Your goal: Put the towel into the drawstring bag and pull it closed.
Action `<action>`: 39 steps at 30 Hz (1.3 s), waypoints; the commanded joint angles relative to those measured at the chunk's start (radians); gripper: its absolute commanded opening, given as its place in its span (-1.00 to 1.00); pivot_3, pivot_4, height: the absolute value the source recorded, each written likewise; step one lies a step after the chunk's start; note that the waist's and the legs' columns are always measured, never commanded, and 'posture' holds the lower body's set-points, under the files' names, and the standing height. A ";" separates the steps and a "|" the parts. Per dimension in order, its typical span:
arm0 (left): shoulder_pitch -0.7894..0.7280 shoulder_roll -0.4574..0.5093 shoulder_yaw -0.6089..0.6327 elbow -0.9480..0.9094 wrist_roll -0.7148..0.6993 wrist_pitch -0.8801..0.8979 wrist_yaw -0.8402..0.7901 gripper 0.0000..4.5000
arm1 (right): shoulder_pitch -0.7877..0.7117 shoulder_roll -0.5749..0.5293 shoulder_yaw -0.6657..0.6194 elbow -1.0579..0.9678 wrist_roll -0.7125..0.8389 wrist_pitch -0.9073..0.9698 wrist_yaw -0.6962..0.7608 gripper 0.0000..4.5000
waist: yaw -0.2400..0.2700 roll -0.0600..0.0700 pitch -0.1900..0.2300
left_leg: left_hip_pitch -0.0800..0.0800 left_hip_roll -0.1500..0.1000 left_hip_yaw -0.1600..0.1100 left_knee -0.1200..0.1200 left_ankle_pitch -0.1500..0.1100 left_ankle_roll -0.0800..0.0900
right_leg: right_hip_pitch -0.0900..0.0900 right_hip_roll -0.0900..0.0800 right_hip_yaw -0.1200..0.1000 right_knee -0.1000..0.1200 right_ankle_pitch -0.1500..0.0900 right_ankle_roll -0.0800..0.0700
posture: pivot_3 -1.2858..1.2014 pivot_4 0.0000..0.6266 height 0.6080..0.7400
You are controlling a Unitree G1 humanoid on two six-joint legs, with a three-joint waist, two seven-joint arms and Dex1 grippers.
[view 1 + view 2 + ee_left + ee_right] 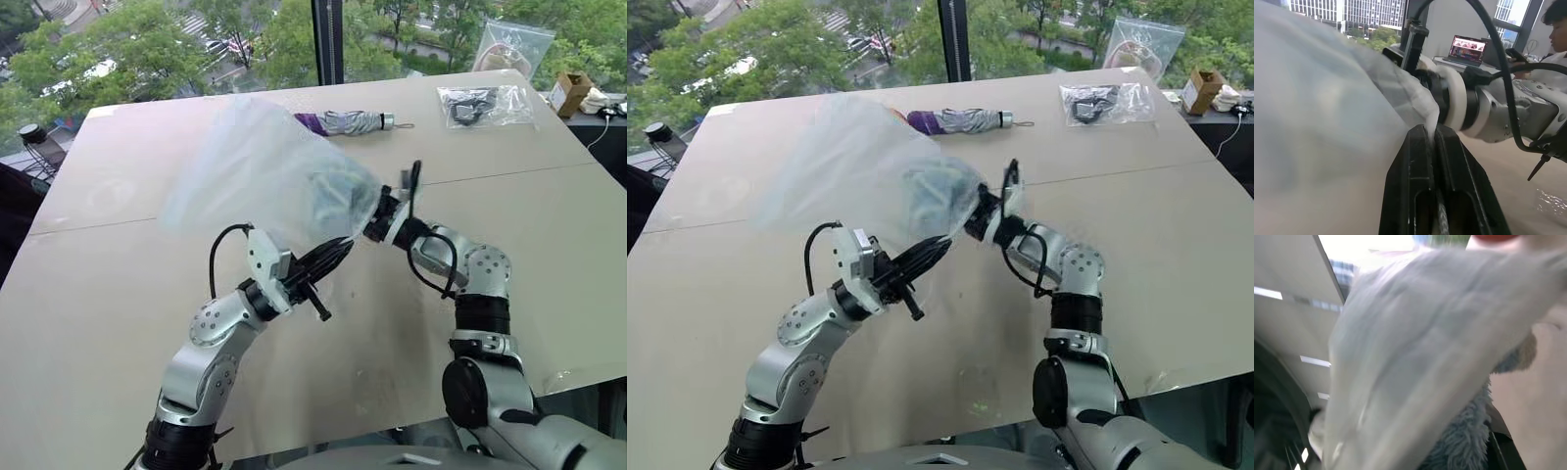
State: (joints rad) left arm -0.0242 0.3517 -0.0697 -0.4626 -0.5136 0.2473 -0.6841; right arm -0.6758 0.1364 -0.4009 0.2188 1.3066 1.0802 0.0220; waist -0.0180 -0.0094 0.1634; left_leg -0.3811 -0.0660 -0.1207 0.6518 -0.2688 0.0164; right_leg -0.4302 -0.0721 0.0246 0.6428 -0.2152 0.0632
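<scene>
Fingers of left tool (1432,142) pressed together, clamped on a fold of the drawstring bag (260,171) at its mouth. Right tool (367,220) buried inside that mouth, its fingers drawn close around the towel (1469,440), blue terry against the sheer white cloth. Bag lifted clear of the counter (118,294), billowing away from both tools. Beyond it: folded umbrella (348,121), clear plastic bag (483,105).
</scene>
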 commanded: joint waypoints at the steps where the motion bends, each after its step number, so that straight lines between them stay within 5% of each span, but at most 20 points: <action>1: -0.010 0.006 -0.002 -0.010 0.004 -0.013 -0.011 -1.00 | -0.067 0.175 -0.053 -0.020 0.180 -0.145 -0.150 -0.97 | -0.003 0.000 0.000 | 0.000 0.000 0.000 0.000 0.000 0.001 | 0.000 0.000 0.000 0.000 0.000 0.000 | 0.03 -0.52 1.00; 4: -0.031 0.007 0.009 0.011 0.014 -0.022 -0.007 -1.00 | -0.057 0.167 -0.021 -0.041 0.229 -0.211 -0.219 -0.97 | -0.011 0.000 0.000 | 0.000 0.001 0.000 0.000 -0.001 0.001 | 0.000 0.001 0.000 0.001 0.000 0.000 | 0.03 -0.52 1.00; 8: -0.062 0.011 0.030 0.048 0.037 -0.047 0.002 -1.00 | 0.002 0.094 0.122 -0.096 0.101 -0.220 -0.192 -0.97 | -0.028 0.000 0.000 | 0.001 0.001 0.002 0.000 0.000 0.001 | -0.001 0.001 0.001 0.001 0.000 0.000 | 0.03 -0.52 1.00; 16: -0.127 0.003 0.112 0.122 0.049 -0.082 0.046 -1.00 | 0.115 -0.128 0.383 -0.211 -0.226 -0.176 -0.030 0.61 | -0.021 0.000 0.000 | 0.000 0.000 0.002 0.000 0.000 0.001 | -0.001 0.001 0.001 0.002 0.000 0.000 | 0.03 -0.52 1.00; 27: -0.125 -0.002 0.180 0.145 0.051 -0.086 0.104 -1.00 | 0.170 -0.456 0.457 -0.345 -0.440 -0.209 0.317 0.61 | -0.020 0.000 0.000 | 0.000 0.000 0.003 0.002 -0.001 0.002 | -0.001 0.001 0.002 0.000 0.002 0.002 | 0.03 -0.52 1.00; 31: -0.124 -0.003 0.188 0.149 0.049 -0.084 0.102 -1.00 | 0.175 -0.605 0.656 -0.289 -0.803 -0.497 0.467 0.61 | -0.022 0.000 0.000 | 0.000 0.000 0.004 0.002 -0.001 0.002 | -0.001 0.001 0.002 0.000 0.002 0.002 | 0.03 -0.52 1.00; 39: -0.113 -0.004 0.196 0.160 0.054 -0.093 0.095 -1.00 | 0.049 -0.463 0.679 0.029 -1.082 -0.790 0.410 0.61 | -0.021 -0.001 0.000 | 0.001 0.001 0.006 0.002 0.002 -0.003 | -0.001 0.002 0.004 0.000 0.002 0.001 | 0.03 -0.52 1.00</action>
State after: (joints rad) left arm -0.1395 0.3449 0.1095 -0.2911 -0.4554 0.1741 -0.5862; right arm -0.5881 -0.3430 0.3134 0.2197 0.2592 0.3611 0.4586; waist -0.0393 -0.0107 0.1630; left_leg -0.3803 -0.0650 -0.1150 0.6535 -0.2667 0.0131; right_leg -0.4309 -0.0706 0.0285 0.6431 -0.2125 0.0644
